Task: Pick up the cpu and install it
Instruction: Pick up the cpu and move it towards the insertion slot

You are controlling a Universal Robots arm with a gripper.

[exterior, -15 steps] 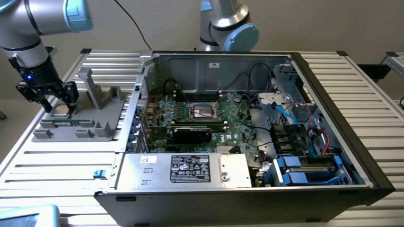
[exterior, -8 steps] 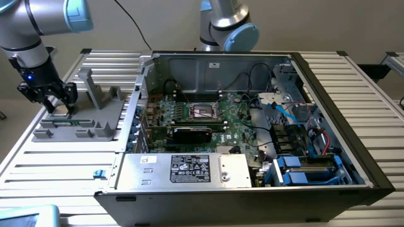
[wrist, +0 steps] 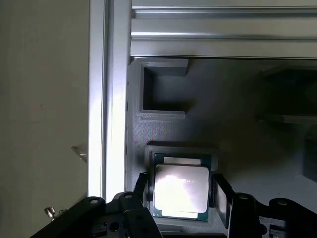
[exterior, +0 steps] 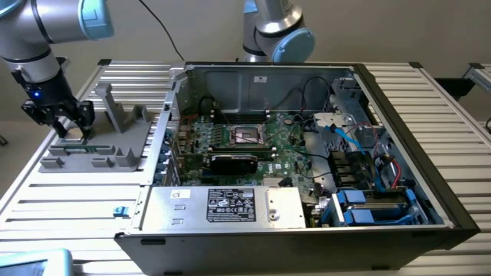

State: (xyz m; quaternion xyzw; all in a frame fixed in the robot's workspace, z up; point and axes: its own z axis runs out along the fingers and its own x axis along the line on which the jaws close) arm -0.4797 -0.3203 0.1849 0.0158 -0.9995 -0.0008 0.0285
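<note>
Cpu point(wrist: 181, 187), seen from my wrist camera: a small flat square chip with a shiny silver-grey metal lid, glaring under the light, and a thin dark greenish rim around it. It lies flat in a shallow pocket of the grey fixture point(wrist: 163, 106), which sits on the slatted tabletop point(exterior: 69, 198) close to the edge at the exterior view's left. The gripper point(wrist: 181, 192) is lowered over the pocket with its fingers point(wrist: 220, 198) spread apart, one on each of two opposite sides of the cpu and just beside its edges; nothing is clamped, and I cannot tell whether either pad already touches the chip. The wrist view gives me the chip's lid, its rim and the finger spacing at close range, with the table's aluminium rail running alongside the fixture. The exterior view gives me the wider layout: the gripper point(exterior: 71, 133) standing over the fixture point(exterior: 92, 155), and close beside it, toward the tabletop's middle, the open computer case point(exterior: 399, 172) with the dark square socket point(exterior: 247, 135) on its motherboard.
</note>
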